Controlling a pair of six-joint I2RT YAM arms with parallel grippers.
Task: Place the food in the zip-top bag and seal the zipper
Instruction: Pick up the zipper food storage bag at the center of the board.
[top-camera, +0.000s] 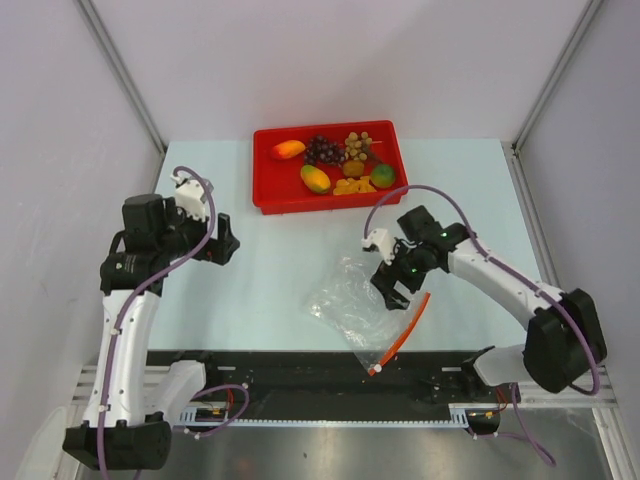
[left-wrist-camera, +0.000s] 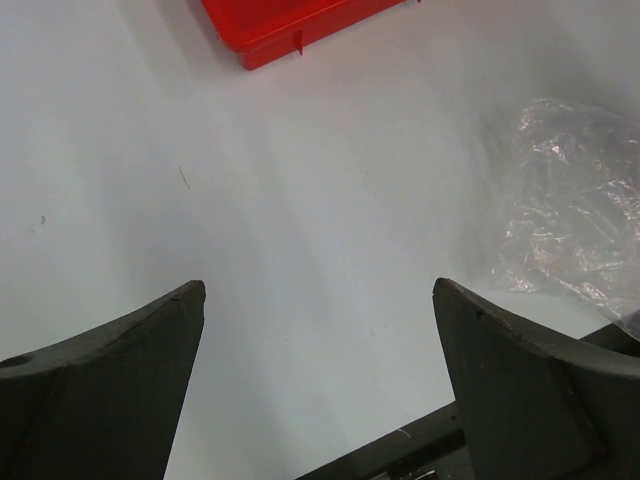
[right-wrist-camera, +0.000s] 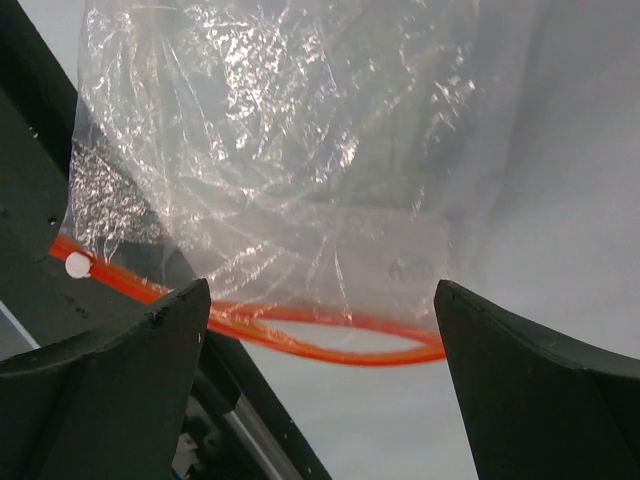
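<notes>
The clear zip-top bag (top-camera: 350, 300) lies crumpled on the table, its red-orange zipper (top-camera: 402, 338) running to the near edge. In the right wrist view the bag (right-wrist-camera: 280, 150) fills the top and the zipper (right-wrist-camera: 340, 340) gapes slightly open. My right gripper (top-camera: 392, 288) is open just above the bag's mouth, its jaws wide on either side of the zipper (right-wrist-camera: 318, 300). The food (top-camera: 335, 165) sits in the red tray (top-camera: 262, 178) at the back. My left gripper (top-camera: 228, 248) is open and empty at the left; its view (left-wrist-camera: 318, 300) shows bare table and the bag (left-wrist-camera: 575, 220) at right.
The black rail (top-camera: 300, 375) runs along the table's near edge, under the zipper's end. The tray's corner (left-wrist-camera: 290, 25) shows at the top of the left wrist view. Grey walls and metal posts bound the table on both sides.
</notes>
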